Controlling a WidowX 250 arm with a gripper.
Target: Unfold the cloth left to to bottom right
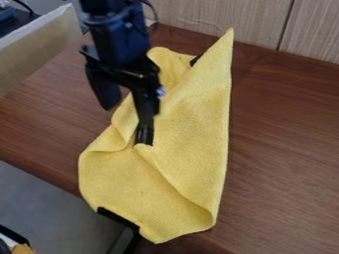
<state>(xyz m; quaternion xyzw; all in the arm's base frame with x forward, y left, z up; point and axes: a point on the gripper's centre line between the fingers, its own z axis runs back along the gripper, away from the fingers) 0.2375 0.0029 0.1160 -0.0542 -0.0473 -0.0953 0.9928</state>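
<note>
Couldn't tell if your black, angular gripper was open or closed, but with that folded yellow fabric cloth under its tip on the brown wooden table, snagging both layers could've just dragged it sideways, still folded.

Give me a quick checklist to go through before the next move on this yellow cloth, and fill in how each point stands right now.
1. Cloth on the table: ok, most of it lies there.
2. Cloth fully unfolded: not ok, folds run across it and an inner edge shows near the middle.
3. Tool down at the cloth: ok, it reaches that inner edge.
4. Firm hold on the fabric: cannot tell.
5. Cloth away from the black bar at the front: not ok, its lower left edge meets the bar, which might snag it.
</note>
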